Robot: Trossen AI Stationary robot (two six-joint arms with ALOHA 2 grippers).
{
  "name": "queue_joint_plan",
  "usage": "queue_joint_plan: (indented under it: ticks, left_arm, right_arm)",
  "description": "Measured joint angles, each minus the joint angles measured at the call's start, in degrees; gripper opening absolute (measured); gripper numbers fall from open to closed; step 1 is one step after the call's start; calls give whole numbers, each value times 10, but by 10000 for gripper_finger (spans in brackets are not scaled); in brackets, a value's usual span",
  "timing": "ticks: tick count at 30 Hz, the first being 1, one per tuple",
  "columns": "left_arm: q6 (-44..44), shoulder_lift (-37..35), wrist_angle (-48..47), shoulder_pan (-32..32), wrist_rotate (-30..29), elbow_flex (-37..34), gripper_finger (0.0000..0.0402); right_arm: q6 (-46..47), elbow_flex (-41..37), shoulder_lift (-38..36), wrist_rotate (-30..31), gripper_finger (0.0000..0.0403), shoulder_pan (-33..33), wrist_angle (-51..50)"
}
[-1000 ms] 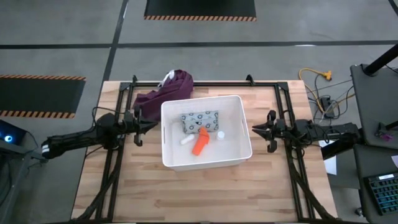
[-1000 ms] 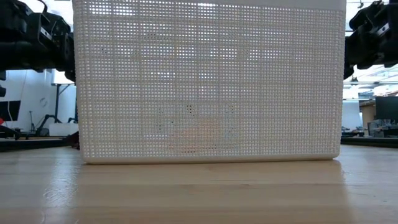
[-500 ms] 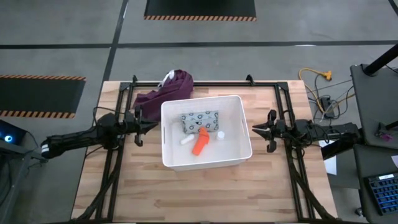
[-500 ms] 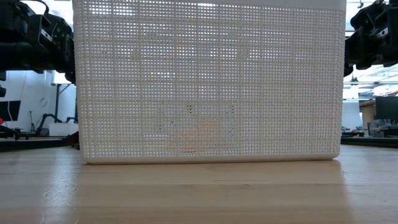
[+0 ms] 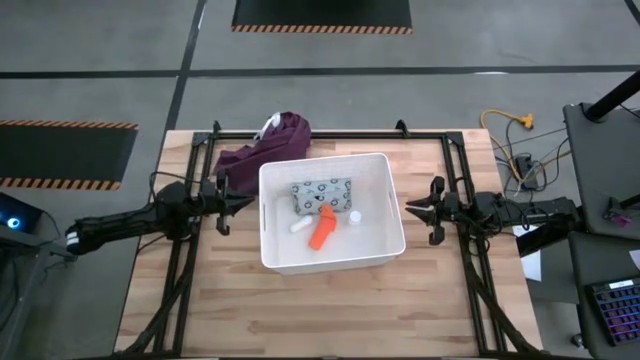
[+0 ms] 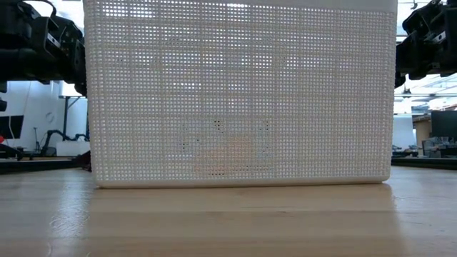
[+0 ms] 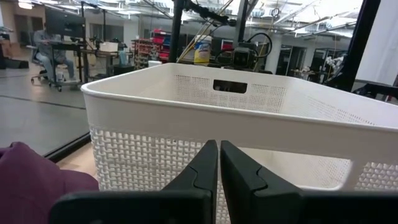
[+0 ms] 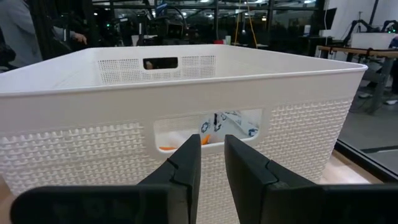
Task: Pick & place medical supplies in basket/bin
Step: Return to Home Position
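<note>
The white tub point(image 5: 272, 250) stands mid-table. On its floor lie the grey-green dotted packet point(image 5: 323, 191), the tiny white bottle point(image 5: 354, 215), the white oblong piece point(image 5: 299, 225) and the orange tube point(image 5: 321, 229). My left gripper point(image 5: 247, 201) hovers just outside the tub's left wall, shut and touching nothing; its wrist view shows the fingers point(image 7: 219, 147) closed before the tub's rim point(image 7: 249, 118). My right gripper point(image 5: 408, 208) hovers outside the right wall, open by a narrow gap point(image 8: 212, 140), facing the handle slot point(image 8: 208, 130), through which the packet point(image 8: 235, 123) shows.
A purple cloth point(image 5: 262, 147) lies bunched against the tub's far left corner and shows beside my left fingers point(image 7: 37, 180). In the low view the tub's perforated wall point(image 6: 239, 93) fills the middle. Bare wood point(image 5: 330, 310) lies along the near edge. Black frame rails run along both sides.
</note>
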Motion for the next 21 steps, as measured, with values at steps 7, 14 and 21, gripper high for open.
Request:
queue_joint_plan:
  ticks: [7,14,21]
  left_arm:
    - [0,0,0,0,0,0,1]
    - [0,0,0,0,0,0,1]
    - [0,0,0,0,0,0,1]
  right_arm:
    - [1,0,0,0,60,0,0]
    - [2,0,0,0,68,0,0]
    - [0,0,0,0,74,0,0]
